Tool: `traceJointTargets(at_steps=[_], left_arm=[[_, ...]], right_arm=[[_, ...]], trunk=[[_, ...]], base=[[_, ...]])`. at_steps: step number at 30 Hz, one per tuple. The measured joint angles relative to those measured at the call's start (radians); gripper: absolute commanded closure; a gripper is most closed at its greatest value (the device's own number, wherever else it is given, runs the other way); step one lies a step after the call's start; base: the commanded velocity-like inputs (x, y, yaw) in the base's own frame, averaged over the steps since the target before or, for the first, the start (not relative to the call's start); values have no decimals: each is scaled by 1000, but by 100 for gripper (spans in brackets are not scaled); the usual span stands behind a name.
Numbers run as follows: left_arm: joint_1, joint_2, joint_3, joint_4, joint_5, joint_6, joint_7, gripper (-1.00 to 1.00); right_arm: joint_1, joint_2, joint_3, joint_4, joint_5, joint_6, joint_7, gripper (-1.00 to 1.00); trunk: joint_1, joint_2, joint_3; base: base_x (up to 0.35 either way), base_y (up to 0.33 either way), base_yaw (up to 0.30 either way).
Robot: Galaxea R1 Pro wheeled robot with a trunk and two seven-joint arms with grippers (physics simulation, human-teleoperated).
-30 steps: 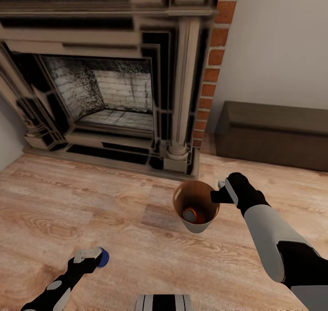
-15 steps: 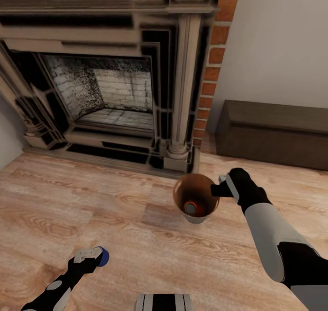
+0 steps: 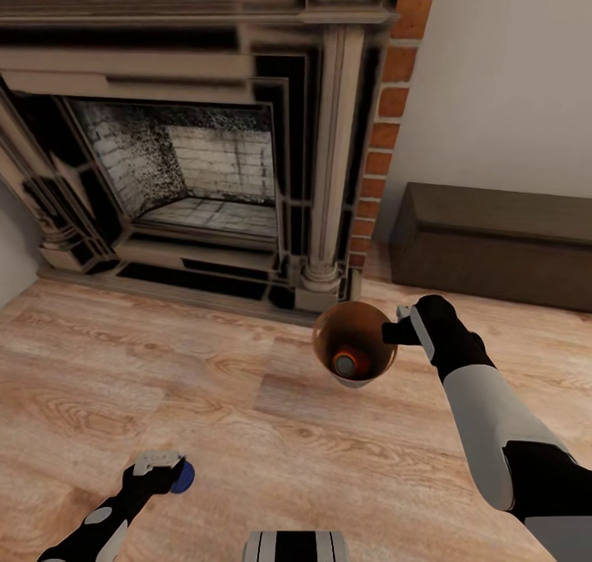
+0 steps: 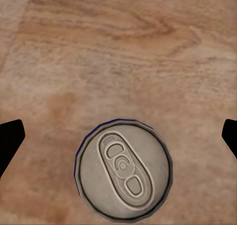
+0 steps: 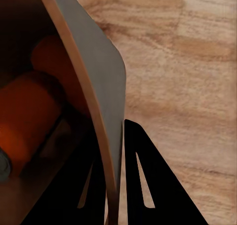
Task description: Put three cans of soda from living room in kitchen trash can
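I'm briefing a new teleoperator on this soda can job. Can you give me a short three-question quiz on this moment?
1. True or false: the right gripper holds the bucket by its rim.
2. What lies inside the bucket? A) an orange can B) a glove C) nothing
3. Fill in: the left gripper is above a can that stands upright on the wood ____.

Key: 1 true; 2 A; 3 floor.
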Motion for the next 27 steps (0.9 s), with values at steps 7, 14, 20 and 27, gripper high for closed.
traceJointTargets(at_steps=[7,14,20,27], left_arm=[[0,-1,0,0,1,-10,0,-100],[0,-1,0,0,1,-12,0,-100],[0,-1,0,0,0,-12,-1,-100],[0,0,0,0,0,-11,-16,-100]], right_arm=[[1,-1,-1,1,-3,0,1,100],[1,-4,-2,1,-1,0,1,100],[1,-5,-2,1,0,0,1,100],[1,-5,-2,1,1,0,1,100]], trunk=[[0,0,0],[1,0,-8],[4,-2,-31],[6,-3,-54]], base=[[14,0,0],[1,0,0],[0,0,0],[0,0,0]])
